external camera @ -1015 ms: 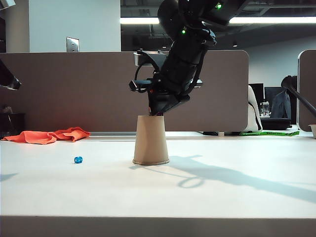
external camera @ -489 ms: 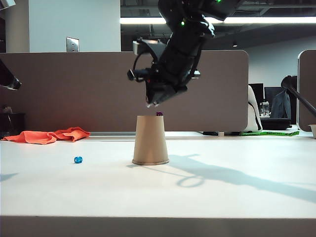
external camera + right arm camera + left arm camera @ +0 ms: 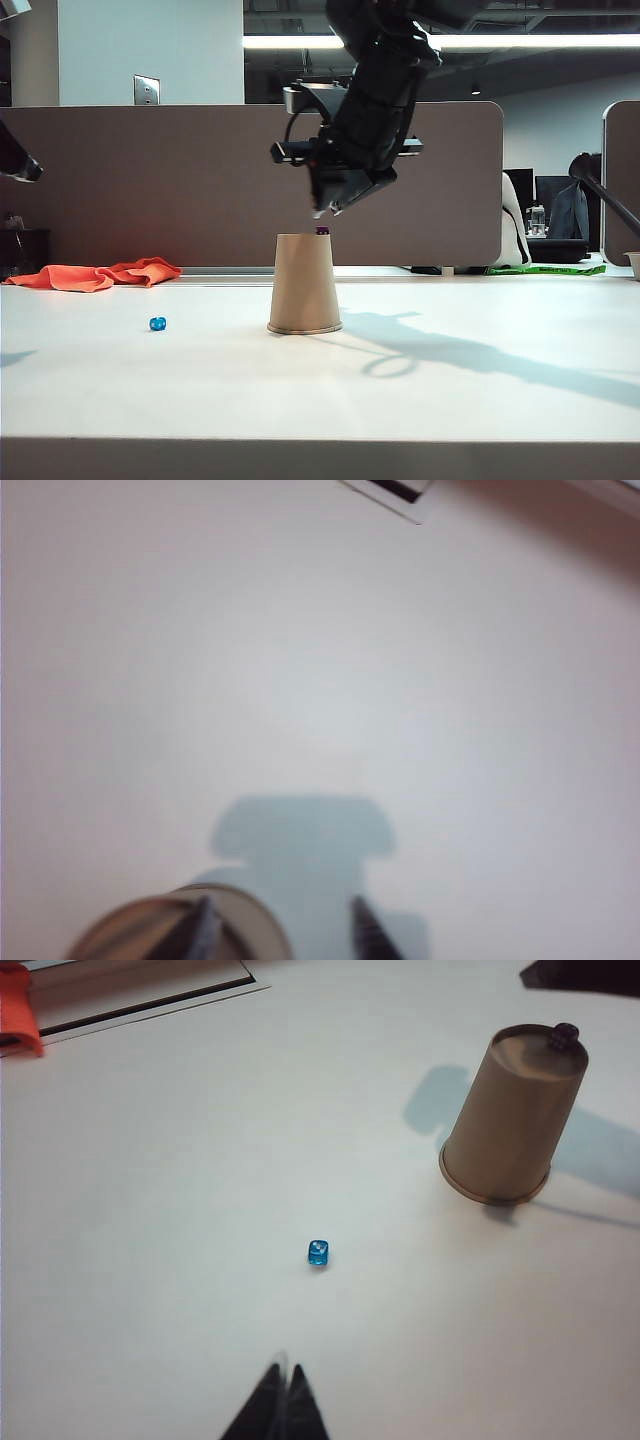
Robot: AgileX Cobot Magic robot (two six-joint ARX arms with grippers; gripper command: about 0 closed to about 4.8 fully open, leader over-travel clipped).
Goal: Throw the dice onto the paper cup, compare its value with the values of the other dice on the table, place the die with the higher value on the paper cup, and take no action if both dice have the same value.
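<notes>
The tan paper cup point(image 3: 304, 285) stands upside down mid-table, and the dark purple dice point(image 3: 322, 230) rests on its flat top near the right edge. My right gripper point(image 3: 326, 208) hangs just above that die, open and holding nothing. In the right wrist view its fingers point(image 3: 205, 920) straddle the edge of the cup's top point(image 3: 140, 935); the die is hidden there. The blue other dice point(image 3: 158, 323) lies on the table left of the cup. The left wrist view shows my left gripper point(image 3: 285, 1372) shut and empty, short of the blue die point(image 3: 319, 1252), with the cup point(image 3: 505, 1130) and purple die point(image 3: 565, 1033) beyond.
An orange cloth point(image 3: 100, 273) lies at the back left of the white table, by a grey partition wall point(image 3: 150, 180). A slot runs along the table's far edge point(image 3: 150, 1005). The right arm casts a long shadow point(image 3: 470, 355) to the right of the cup.
My right gripper lifted off the cup's top, spread its fingers wider and shifted slightly right. The purple die stayed on the cup. The left gripper and blue die kept still.
</notes>
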